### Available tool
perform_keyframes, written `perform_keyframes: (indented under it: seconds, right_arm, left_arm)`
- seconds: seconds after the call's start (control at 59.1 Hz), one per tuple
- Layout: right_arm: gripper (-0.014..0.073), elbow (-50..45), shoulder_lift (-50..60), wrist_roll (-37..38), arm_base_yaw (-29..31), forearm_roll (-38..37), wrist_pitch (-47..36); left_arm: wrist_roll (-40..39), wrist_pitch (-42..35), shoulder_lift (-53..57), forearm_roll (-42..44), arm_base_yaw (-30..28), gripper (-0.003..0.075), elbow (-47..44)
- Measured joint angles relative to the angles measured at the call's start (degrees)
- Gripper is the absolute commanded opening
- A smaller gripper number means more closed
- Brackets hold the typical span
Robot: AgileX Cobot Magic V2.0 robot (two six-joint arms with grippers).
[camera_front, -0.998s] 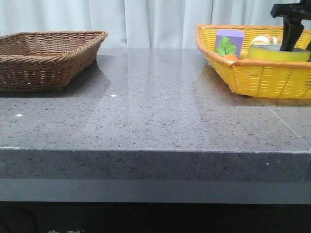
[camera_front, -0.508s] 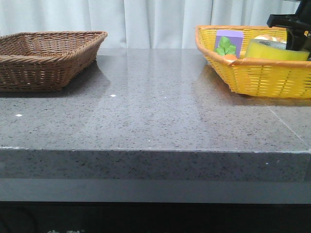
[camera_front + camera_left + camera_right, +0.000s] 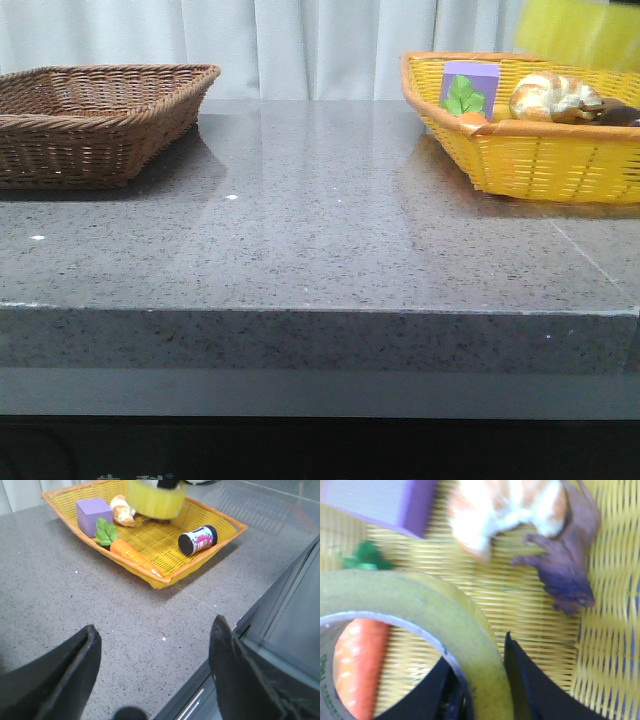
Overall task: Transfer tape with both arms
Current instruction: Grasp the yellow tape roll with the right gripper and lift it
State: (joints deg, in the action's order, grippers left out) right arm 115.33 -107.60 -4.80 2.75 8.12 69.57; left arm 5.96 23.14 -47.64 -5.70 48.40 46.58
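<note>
Tape [image 3: 415,625] hung clear above the yellow basket [image 3: 165,545], its wall pinched by the right gripper [image 3: 485,690], one finger through the core, apparently for carrying out sideways. Below it lay a carrot [image 3: 132,556], purple box [image 3: 93,516] and can [image 3: 198,539]. Short of the basket, the left gripper [image 3: 155,680] waited spread wide, empty, likely to receive it.

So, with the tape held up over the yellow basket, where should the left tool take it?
Probably the wall of the tape on the side away from the right tool, which pinches one wall, a finger inside the ring. The centre is open, so the left tool could straddle the free wall from the table's middle.
</note>
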Motion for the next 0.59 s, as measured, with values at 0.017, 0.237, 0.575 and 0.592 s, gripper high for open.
perform_keyframes:
  seconds: [0.017,0.237,0.575,0.592]
  right_arm:
    - [0.0064,0.0,0.5,-0.3,-0.5,0.0,0.0]
    - [0.0064,0.3,5.7,-2.8,-11.1,0.3,-0.1]
    - [0.0064,0.3,2.5,-5.1,-29.0,0.4,-3.6]
    - [0.0064,0.3,2.2,-5.1,-29.5,0.3,-3.8]
  left_arm:
    - [0.0,0.0,-0.1,0.0,0.0,0.0455,0.0]
    - [0.0,0.8,-2.2,0.0,0.0,0.0455,0.0]
    - [0.0,1.9,-1.6,0.0,0.0,0.0454,0.0]
    - [0.0,1.9,-1.4,0.0,0.0,0.0454,0.0]
